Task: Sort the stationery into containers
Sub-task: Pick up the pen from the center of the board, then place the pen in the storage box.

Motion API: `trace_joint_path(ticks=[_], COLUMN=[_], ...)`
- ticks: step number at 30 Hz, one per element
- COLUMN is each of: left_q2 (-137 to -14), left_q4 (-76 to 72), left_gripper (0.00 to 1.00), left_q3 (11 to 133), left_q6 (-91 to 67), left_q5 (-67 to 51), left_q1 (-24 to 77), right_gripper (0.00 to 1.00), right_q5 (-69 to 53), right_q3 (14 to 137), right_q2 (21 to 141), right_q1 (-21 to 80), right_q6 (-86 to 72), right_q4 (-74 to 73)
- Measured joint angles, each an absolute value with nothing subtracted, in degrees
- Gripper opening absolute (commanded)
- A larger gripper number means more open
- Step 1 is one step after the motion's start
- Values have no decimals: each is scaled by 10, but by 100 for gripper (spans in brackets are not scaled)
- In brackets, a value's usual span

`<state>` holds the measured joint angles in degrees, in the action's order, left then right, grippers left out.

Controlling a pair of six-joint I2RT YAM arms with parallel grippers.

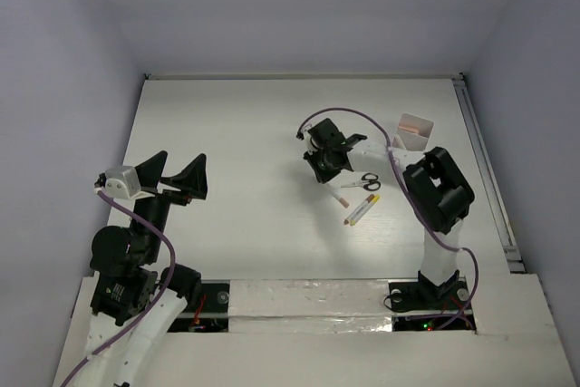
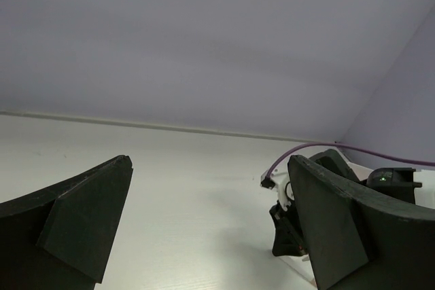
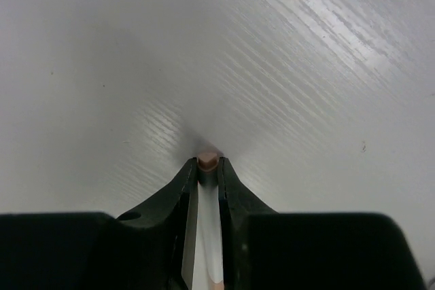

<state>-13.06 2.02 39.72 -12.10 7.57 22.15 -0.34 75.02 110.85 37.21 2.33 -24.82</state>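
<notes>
Slippage is worrying me: my right hand is clenching the thin pale stick lengthwise, so tilting could free it.

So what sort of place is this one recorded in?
Probably a lab robot test cell: a white table boxed in by plain pale walls, a left arm and a right arm bolted at its near edge, and scissors, pens and a small box laid out.
</notes>
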Motion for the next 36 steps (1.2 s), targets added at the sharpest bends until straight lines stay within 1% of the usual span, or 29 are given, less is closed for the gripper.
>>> trace_joint_path(ticks=[2,4,7,10,14,18,20,24,32,36], left_q2=[-131,-131,-131,-131,-131,-131,-131,-131,-131,-130], left_q4=[20,20,20,20,20,20,20,20,20,20], left_gripper=[99,99,99,99,99,99,99,99,99,99], left_q3=[397,397,397,397,397,397,397,397,397,397], left_q6=[-121,-121,-121,-121,-121,-121,-121,-121,-121,-121], left_q5=[76,76,76,76,76,76,76,76,76,76], left_q1=[222,222,222,222,222,227,228,228,228,228], right_gripper=[0,0,0,0,0,0,0,0,0,0], right_q5=[10,31,74,110,160,232,260,295,352,372], right_q3=[748,728,693,650,581,504,469,421,376,375], right_q2=[1101,1068,990,897,792,744,738,746,780,815], right_q1=[372,372,368,348,253,162,140,128,122,119], right_q6=[21,17,6,-12,-41,-63,-70,-67,-38,-36], right_q4=[-239,-207,-148,-58,78,193,243,326,477,510])
